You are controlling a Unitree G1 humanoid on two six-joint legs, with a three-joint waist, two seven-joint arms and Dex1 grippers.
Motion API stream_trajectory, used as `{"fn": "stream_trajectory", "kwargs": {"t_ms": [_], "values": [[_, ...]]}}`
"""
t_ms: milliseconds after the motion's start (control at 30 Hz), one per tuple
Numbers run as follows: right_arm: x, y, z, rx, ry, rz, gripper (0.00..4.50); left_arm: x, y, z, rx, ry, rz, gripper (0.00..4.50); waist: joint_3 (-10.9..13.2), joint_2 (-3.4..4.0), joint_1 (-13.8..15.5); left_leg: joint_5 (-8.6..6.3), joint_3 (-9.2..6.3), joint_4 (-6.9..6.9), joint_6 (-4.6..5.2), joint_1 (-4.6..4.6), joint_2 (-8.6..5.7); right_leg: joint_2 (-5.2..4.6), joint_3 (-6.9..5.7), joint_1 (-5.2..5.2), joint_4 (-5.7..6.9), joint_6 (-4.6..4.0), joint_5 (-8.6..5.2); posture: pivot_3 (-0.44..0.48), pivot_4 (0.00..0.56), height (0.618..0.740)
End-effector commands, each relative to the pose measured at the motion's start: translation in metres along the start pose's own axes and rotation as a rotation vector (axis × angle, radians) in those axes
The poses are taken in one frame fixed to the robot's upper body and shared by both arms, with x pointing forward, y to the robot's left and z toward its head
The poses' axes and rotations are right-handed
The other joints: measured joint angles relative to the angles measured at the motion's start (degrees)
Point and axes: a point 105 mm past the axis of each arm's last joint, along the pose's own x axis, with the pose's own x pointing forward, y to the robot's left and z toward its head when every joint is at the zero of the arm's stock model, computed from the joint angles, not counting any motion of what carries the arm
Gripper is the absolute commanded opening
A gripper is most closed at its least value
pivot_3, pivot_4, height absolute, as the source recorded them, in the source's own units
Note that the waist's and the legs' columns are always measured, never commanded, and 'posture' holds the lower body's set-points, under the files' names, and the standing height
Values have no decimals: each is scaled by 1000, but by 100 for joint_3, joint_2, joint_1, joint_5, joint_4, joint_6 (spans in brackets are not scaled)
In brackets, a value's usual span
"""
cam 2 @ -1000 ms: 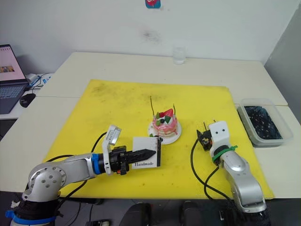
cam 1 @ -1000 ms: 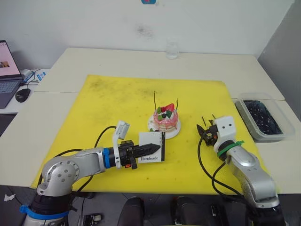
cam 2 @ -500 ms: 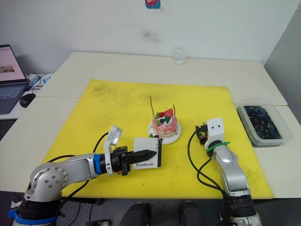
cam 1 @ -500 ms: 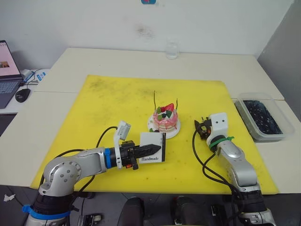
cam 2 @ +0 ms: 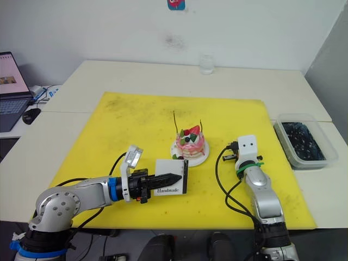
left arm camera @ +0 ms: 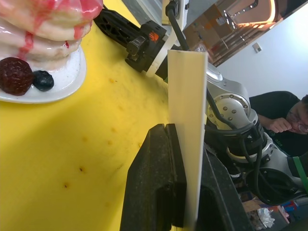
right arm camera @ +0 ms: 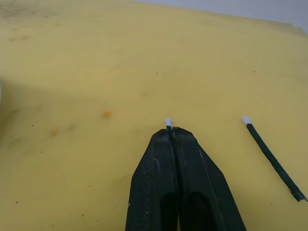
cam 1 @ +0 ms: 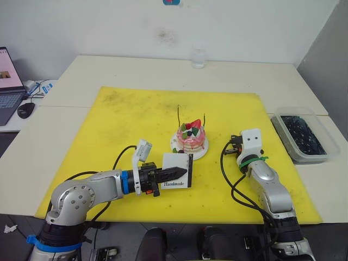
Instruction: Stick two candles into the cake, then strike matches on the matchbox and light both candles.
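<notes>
The right hand (right arm camera: 169,131) is closed on a match (right arm camera: 168,122), its white tip projecting just past the fingertips; a second match (right arm camera: 272,157) lies on the yellow mat (cam 1: 136,119) beside it. The left hand (left arm camera: 185,139) clamps the matchbox (cam 1: 176,169) upright on edge, just in front of the cake (cam 1: 191,136), where both candles (cam 1: 179,113) stand. The matchbox lies toward the robot's left of the right hand, well apart, with open mat between; the striking strip stands vertical, facing the right hand.

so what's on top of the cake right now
Two thin candles stand upright in the cake, with a red strawberry and dark berries on the cream. No flame is visible. Their buried ends are hidden.
</notes>
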Motion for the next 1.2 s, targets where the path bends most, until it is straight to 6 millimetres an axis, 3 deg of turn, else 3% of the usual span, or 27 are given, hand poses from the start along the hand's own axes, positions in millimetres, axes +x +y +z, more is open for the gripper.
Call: {"fn": "stream_trajectory", "kwargs": {"t_ms": [33,233,333,567,733,867,1200], "values": [[-7,1,16,4,-56,17,8,1,-7,1,21,2,-31,0,0,0,0,0,0,0,0,0,0,0,0,0,0,0,0,0,150,740],[-27,10,28,-26,-81,81,8,4,-8,1,26,1,-33,0,0,1,-11,0,1,-3,0,-2,2,0,0,-2,-1,-1,-2,0,150,740],[-49,16,40,-98,-110,155,8,11,-8,3,70,7,-36,0,1,1,12,0,-3,-3,0,-3,0,-1,-4,-2,-1,-1,-1,0,150,740],[-99,38,67,-271,-148,419,8,29,-10,8,143,3,-69,0,0,1,8,0,-1,2,0,1,-1,-1,-3,2,-1,4,1,0,150,740],[-132,56,70,-420,-75,671,8,32,-11,12,140,4,-94,0,1,1,-5,0,-3,0,0,2,0,2,-4,2,-3,3,0,0,150,740],[-138,65,67,-494,-29,767,8,34,-10,14,146,3,-90,0,1,-1,-17,0,-4,3,0,3,-2,2,-5,3,-3,3,0,0,150,740],[-125,78,72,-535,-42,763,8,34,-8,12,156,6,-65,0,2,-2,-35,0,-5,4,0,-3,-3,2,-6,3,-6,5,0,0,150,740]]}}
